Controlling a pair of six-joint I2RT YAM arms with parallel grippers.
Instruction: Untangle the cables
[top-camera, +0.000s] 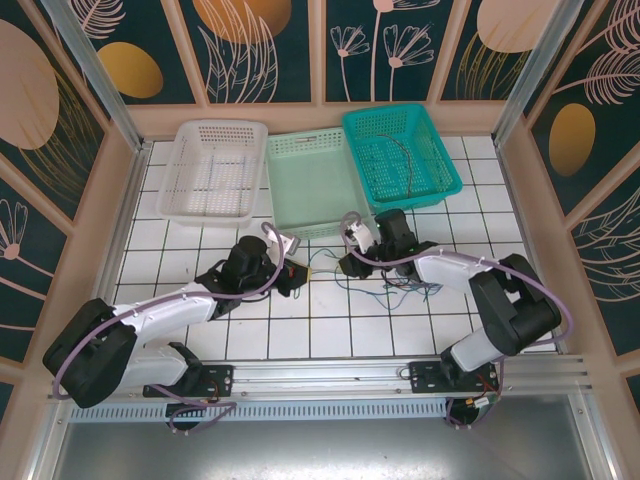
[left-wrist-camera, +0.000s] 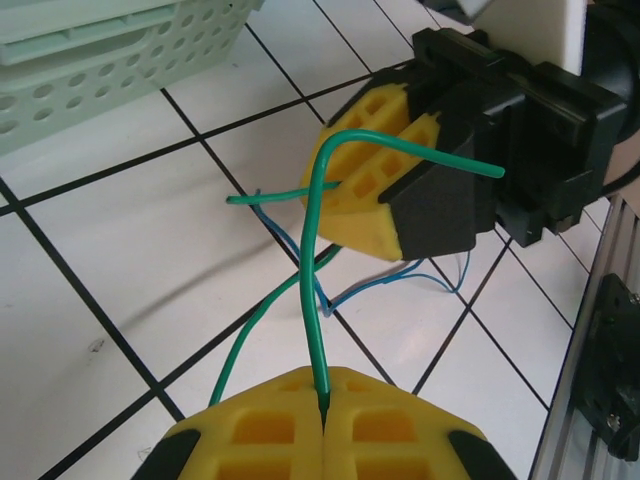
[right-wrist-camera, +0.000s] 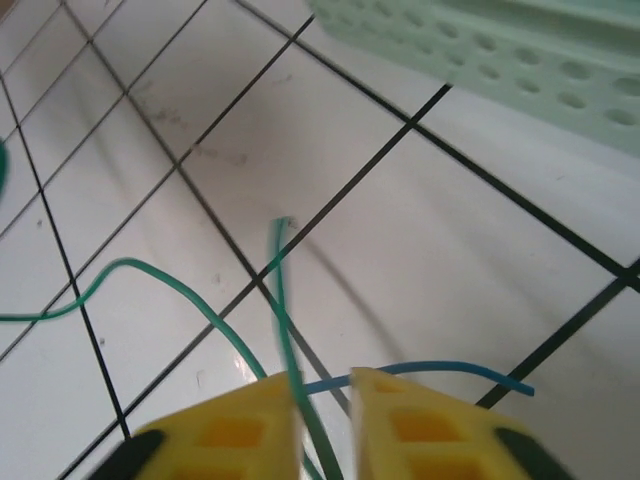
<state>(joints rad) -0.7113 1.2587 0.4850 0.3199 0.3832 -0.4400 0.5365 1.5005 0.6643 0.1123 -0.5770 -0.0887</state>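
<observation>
"The cables (top-camera: 405, 287), where do they lie?" asks the listener.

"Most sit in a loose, curly tangle of string-thin wires on the white tiled table (top-camera: 330, 325). In the overhead view that is right of centre, just below the right arm. A few strands stretch left from it toward the middle of the frame. More thin wires lie inside the teal basket (top-camera: 385, 113) at the upper right," says the describer.

"What holds them?"

"The left gripper (left-wrist-camera: 322, 388) has blocky yellow fingers moulded with a grid of hollows. They are pressed flat together, pinching the end of a green cable (left-wrist-camera: 305, 280). That smooth, plastic-coated wire rises from the seam, bends sharply and runs off to the right. Thin blue strands cross the dark grout lines beneath it."

"And the right gripper (right-wrist-camera: 325, 385)?"

"Its yellow pads stand a narrow gap apart and do not meet. A blurred green strand runs up through the gap, close against the left-hand pad. I cannot tell whether it touches. A blue cable (right-wrist-camera: 440, 366) arcs over the tile just beyond the fingertips."

"Anything else?"

"Three perforated plastic baskets stand close side by side along the top of the table. There is a white basket (top-camera: 215, 135) at the left, a pale green basket (top-camera: 305, 150) in the middle and the teal one at the right."
</observation>
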